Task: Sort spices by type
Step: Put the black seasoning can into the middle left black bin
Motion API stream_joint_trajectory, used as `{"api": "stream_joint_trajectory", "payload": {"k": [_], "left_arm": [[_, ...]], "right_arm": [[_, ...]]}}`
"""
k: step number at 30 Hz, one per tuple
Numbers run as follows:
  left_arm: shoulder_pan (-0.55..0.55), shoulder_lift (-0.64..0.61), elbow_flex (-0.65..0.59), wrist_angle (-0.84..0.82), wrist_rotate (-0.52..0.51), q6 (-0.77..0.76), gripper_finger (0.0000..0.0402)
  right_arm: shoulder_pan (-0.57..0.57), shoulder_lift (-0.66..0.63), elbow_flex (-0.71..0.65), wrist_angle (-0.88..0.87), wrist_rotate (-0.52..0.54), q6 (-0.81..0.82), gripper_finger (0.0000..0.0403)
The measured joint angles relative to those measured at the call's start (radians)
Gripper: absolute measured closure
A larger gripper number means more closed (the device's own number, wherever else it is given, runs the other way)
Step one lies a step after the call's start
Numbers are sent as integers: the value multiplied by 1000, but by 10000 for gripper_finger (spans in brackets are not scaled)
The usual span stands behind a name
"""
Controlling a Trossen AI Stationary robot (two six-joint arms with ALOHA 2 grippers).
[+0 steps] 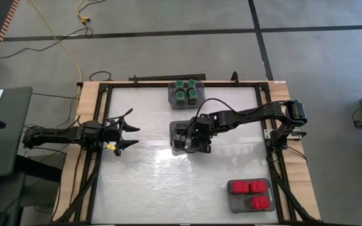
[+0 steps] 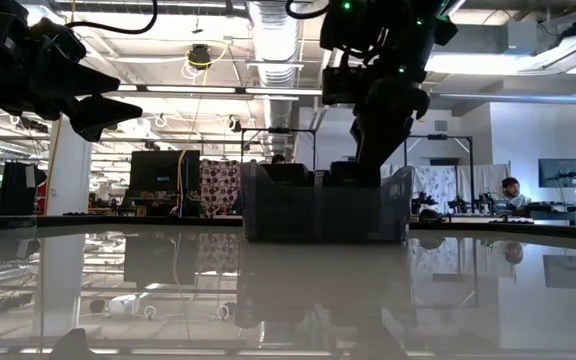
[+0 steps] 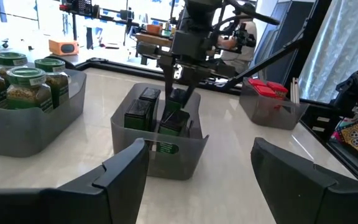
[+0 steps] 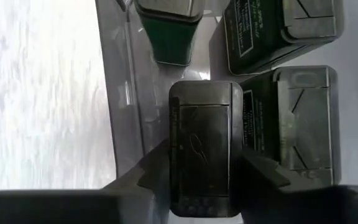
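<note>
A grey bin (image 1: 173,143) at the table's middle holds several black-topped spice jars (image 4: 291,118). My right gripper (image 1: 197,139) reaches down into it from the right and is shut on one more black-topped jar (image 4: 205,143), which stands near the bin's wall (image 4: 120,93). At the far edge, a second bin (image 1: 171,94) holds green-capped jars (image 1: 186,91). Red-capped jars (image 1: 251,187) fill a third bin (image 1: 231,202) at the near right. My left gripper (image 1: 127,135) waits open at the table's left and touches nothing. My right gripper pinches the black-topped jar by two opposite sides (image 4: 176,155) just under its top, one finger (image 4: 156,171) on each side. The fingers come steeply from above, slanting in from the table's right. The jar is upright inside the bin's walls; its bottom is hidden.
Black rails (image 1: 266,113) frame the white tabletop (image 1: 143,188). Open tabletop lies between the middle bin and the left gripper, and along the near edge left of the red-cap bin. The low view looks past the table into a workshop where a person (image 2: 510,188) sits far off.
</note>
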Motion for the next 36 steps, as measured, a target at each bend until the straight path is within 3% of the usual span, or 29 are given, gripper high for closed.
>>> {"api": "stream_joint_trajectory", "payload": {"k": [7, 20, 36], "left_arm": [[0, 0, 0, 0, 0, 0, 131], [0, 0, 0, 0, 0, 0, 131], [0, 0, 0, 0, 0, 0, 131]], "right_arm": [[2, 0, 0, 0, 0, 0, 192], [1, -3, 0, -11, -1, -51, 226], [1, -3, 0, -11, -2, -44, 209]]}}
